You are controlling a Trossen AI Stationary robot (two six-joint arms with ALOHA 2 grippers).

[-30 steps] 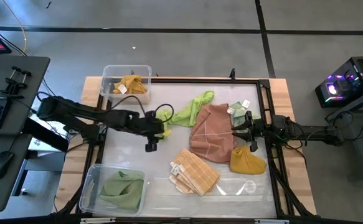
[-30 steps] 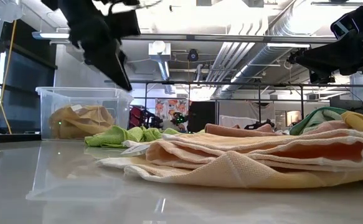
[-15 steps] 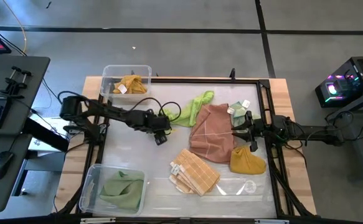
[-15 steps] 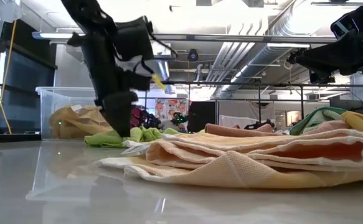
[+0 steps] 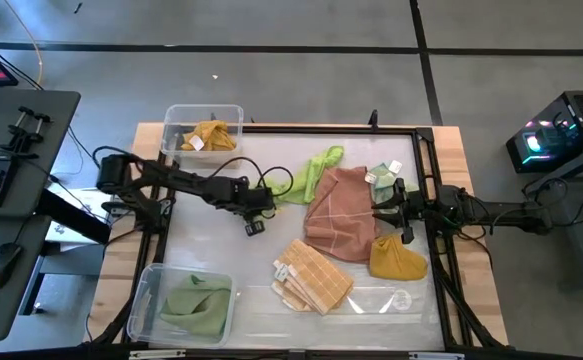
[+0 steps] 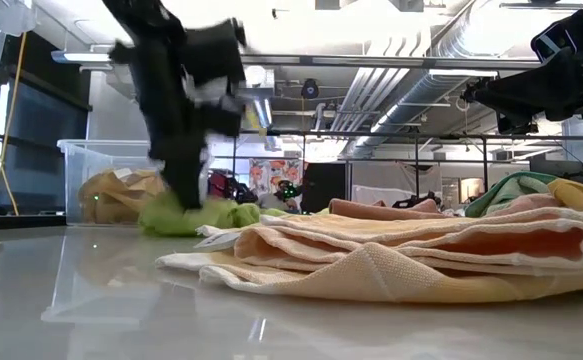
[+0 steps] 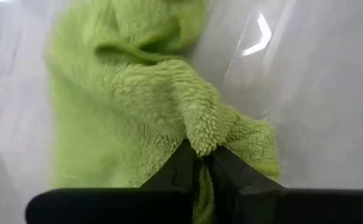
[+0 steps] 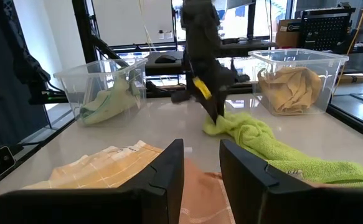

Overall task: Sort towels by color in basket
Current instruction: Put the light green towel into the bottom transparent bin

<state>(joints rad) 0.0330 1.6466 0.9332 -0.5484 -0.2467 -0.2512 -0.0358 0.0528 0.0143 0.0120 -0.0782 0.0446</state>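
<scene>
A lime green towel point(image 5: 311, 172) lies on the white table, its far end beside a dusty pink-brown towel point(image 5: 339, 212). My left gripper point(image 7: 200, 159) points steeply down at the lime towel's left end and is shut on it; in the low view it point(image 6: 184, 192) stands on the bunched lime cloth point(image 6: 221, 215). A tan checked towel point(image 5: 313, 276) and a mustard towel point(image 5: 397, 258) lie nearer the front. My right gripper point(image 8: 200, 163) hovers level at the table's right side, open and with nothing in it. My left gripper pinches a raised fold of the lime towel's left end point(image 7: 201, 144) between its two fingers. The fingers come from above, slanting from the table's left. The rest of the towel lies slack on the table point(image 5: 316, 165).
A clear bin point(image 5: 203, 135) at the far left holds a mustard towel. Another clear bin point(image 5: 186, 303) at the near left holds a sage green towel. A small folded cloth with a tag point(image 5: 383, 180) lies by the right arm. A black frame point(image 5: 426, 150) borders the table.
My left gripper has come down and moved toward the table's right, onto the lime towel's left end, tipping more steeply downward. It has taken hold there, and that end of the towel now bunches up at its fingers. The rest of the towel has stayed put.
</scene>
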